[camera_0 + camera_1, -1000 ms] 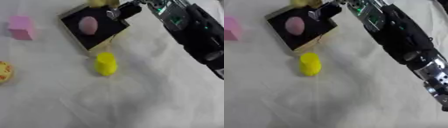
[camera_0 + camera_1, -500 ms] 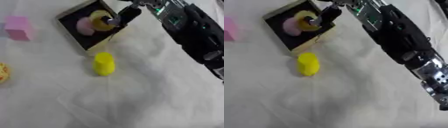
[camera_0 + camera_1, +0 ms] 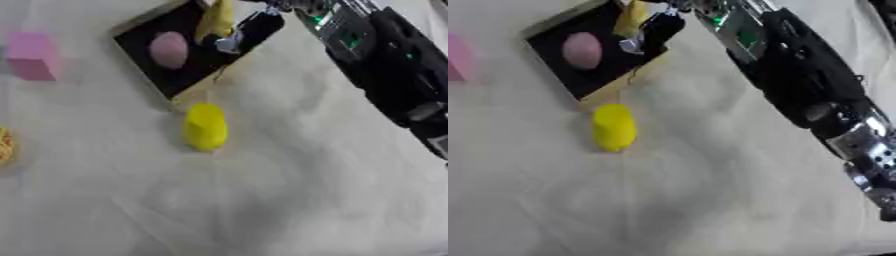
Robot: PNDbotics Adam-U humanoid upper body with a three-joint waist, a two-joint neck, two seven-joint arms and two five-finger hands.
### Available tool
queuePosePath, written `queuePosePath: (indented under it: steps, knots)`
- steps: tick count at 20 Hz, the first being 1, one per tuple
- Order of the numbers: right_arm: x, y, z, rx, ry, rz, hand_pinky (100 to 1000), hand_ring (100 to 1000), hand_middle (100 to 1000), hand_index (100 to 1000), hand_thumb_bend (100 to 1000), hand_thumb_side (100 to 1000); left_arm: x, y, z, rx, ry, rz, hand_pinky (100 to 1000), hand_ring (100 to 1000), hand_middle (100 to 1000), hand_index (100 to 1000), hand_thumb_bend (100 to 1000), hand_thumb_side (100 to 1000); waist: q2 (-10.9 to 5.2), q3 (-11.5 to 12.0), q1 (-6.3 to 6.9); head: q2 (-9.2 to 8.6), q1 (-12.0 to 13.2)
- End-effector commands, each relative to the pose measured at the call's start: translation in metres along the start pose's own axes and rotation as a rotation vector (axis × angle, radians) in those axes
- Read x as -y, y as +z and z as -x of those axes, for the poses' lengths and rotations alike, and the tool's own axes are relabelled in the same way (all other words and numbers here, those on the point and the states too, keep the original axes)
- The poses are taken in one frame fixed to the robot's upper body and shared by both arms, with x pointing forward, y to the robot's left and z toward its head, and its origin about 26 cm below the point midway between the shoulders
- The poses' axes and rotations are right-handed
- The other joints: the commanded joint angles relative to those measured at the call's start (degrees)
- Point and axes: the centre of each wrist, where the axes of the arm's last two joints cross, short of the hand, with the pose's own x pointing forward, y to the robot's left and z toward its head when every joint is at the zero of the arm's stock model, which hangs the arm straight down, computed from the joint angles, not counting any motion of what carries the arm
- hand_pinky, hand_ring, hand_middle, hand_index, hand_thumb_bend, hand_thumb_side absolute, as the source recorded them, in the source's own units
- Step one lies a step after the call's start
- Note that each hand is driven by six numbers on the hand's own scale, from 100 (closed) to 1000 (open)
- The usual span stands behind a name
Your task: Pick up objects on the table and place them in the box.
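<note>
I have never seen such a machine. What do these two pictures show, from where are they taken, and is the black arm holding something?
Both pictures come from the two eyes of a camera in a robot's head, looking down at a table under a pale cloth. The black arm from the upper right is the robot's right arm; its right hand reaches over a shallow black box. A pink ball lies in the box. A yellow thing stands at the hand's fingers over the box; whether they grip it I cannot tell. Outside the box lie a yellow cylinder, a pink block and something orange-yellow at the left edge. The left hand is not visible.
</note>
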Motion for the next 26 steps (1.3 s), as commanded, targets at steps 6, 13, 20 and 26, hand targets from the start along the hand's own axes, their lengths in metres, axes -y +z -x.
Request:
queuePosePath:
  steps: [6, 13, 20, 26]
  knots:
    - [0.022, 0.048, -0.038, 0.083, 0.037, 0.022, 910, 904, 757, 904, 100, 372, -0.004, -0.001, -0.005, 0.001, -0.021, 0.010, 696, 705, 593, 792, 100, 592, -2.92, -1.23, 0.61, 1.52, 1.27]
    - [0.028, 0.079, -0.079, 0.283, 0.072, 0.033, 907, 905, 763, 912, 100, 372, -0.005, 0.000, -0.005, 0.001, -0.025, 0.004, 696, 705, 593, 792, 100, 590, -3.19, -1.72, 1.24, 1.82, 2.09]
    - [0.010, 0.077, -0.082, 0.354, 0.080, -0.036, 914, 914, 776, 919, 100, 367, -0.004, 0.002, -0.004, -0.007, -0.020, 0.000, 696, 705, 593, 791, 100, 592, -3.32, -2.14, 1.74, 1.87, 2.05]
    - [-0.008, 0.072, -0.088, 0.345, 0.099, -0.129, 920, 924, 791, 929, 100, 396, -0.003, 0.003, -0.004, -0.011, -0.014, 0.000, 695, 705, 593, 791, 100, 591, -3.37, -2.23, 2.12, 1.26, 1.00]
